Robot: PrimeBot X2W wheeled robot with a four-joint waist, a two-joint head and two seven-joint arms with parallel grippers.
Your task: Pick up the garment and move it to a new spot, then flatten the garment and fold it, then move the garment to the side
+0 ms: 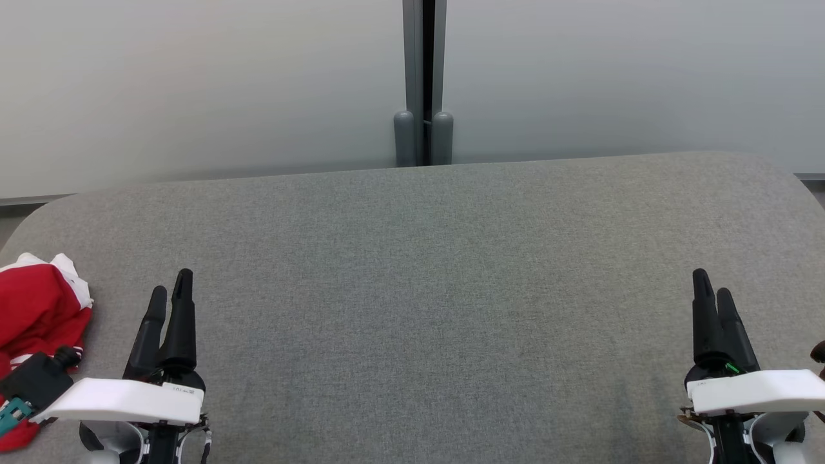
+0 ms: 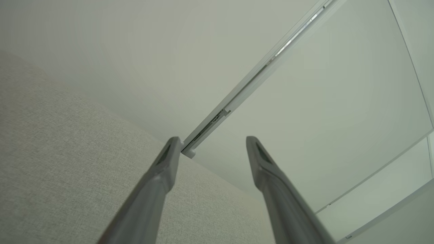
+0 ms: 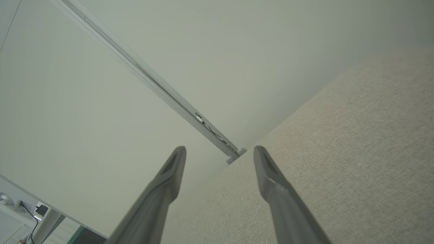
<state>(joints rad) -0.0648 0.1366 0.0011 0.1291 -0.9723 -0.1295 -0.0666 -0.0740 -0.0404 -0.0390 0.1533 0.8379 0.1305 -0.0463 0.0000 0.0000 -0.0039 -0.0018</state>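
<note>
Garment (image 1: 35, 309), red-white and bunched, lies at the far left of the surface (image 1: 412, 258), just beside the left gripper (image 1: 171, 283). Right gripper (image 1: 712, 283) is well apart. Both claws are spread, empty. Probably best: left swings outward, pinches a top fold, lifts clear. Head view has the garment — wrist views give the finger gap, wall.

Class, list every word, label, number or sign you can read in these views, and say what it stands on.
No text here can be read.
Tiny dark print on the white wrist plate behind the left gripper: too small to read.
On the red and white garment: no lettering shows.
</note>
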